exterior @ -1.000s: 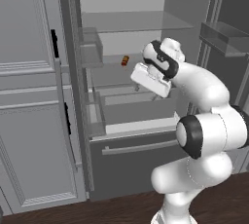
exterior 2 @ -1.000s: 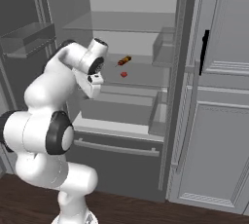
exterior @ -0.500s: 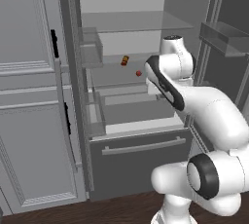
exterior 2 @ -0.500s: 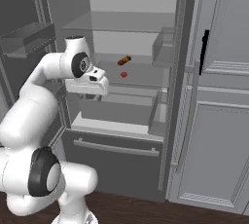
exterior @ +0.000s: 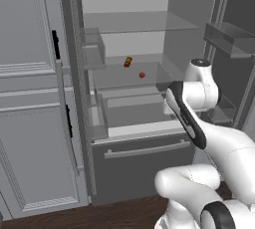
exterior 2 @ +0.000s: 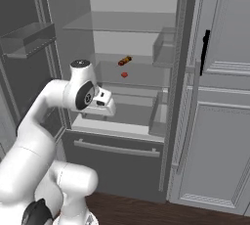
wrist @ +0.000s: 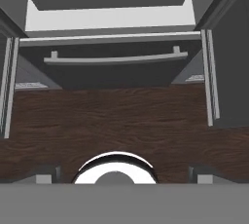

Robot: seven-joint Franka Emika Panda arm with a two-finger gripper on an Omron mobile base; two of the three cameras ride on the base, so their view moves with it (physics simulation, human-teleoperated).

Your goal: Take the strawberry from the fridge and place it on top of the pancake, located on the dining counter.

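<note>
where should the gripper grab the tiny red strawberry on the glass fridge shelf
Across its round middle. The tiny red strawberry sits free on the clear glass shelf, apart from the small orange-brown item behind it, so probably come in from the open front, fingers either side.

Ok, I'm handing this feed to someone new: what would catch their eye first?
The open fridge, its pale inside bare apart from the strawberry on a glass shelf and a small orange-brown and yellow item behind it. Next, the white arm reared up in front of the lower drawer, its hand camera aimed down at dark wood floor.
</note>
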